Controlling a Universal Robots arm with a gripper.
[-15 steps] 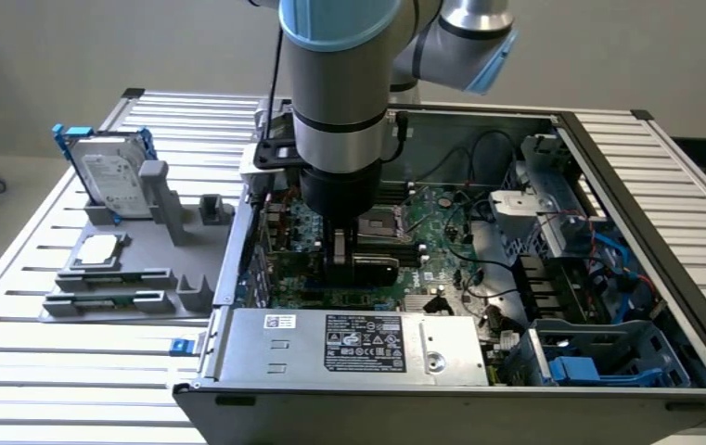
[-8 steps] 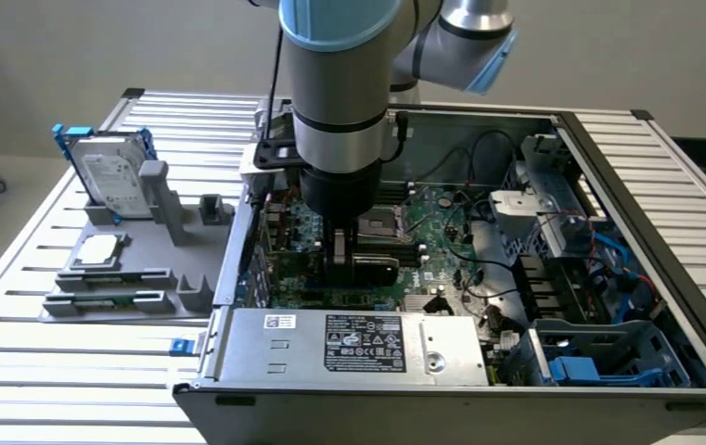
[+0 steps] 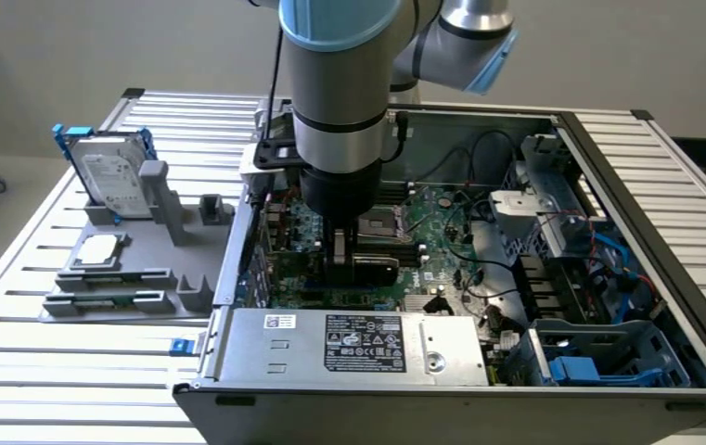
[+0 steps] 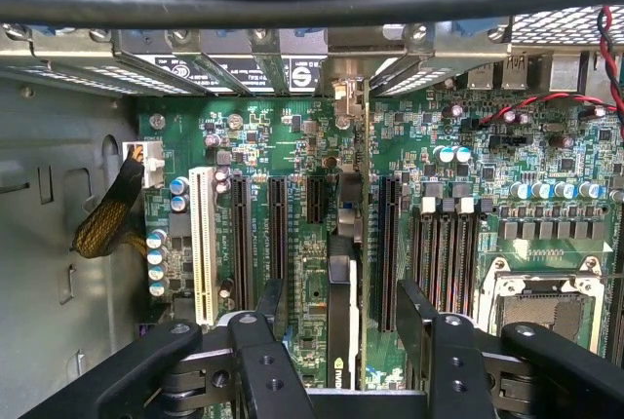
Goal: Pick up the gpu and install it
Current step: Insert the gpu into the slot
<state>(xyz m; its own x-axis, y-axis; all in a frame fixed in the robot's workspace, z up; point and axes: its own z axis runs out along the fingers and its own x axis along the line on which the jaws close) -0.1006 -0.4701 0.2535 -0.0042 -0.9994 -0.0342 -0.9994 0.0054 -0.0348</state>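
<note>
The gpu [image 4: 343, 283] stands on edge between the fingers [image 4: 417, 317] of the gripper [image 4: 341, 326], which is open. It stands in a slot on the motherboard [image 4: 292, 156] inside the open case [image 3: 649, 232], its bracket end toward the rear slot covers [image 4: 244, 58]. One gpu is seen. On the bench [image 3: 31, 371], a grey rack [image 3: 130, 269] holds one hard drive [image 3: 111, 176] upright in its blue frame.

Open computer case [image 3: 649, 278] on slatted counter [image 3: 68, 371], grey holder [image 3: 130, 269] with blue-framed hard drive [image 3: 111, 176] at exterior view's left.
</note>
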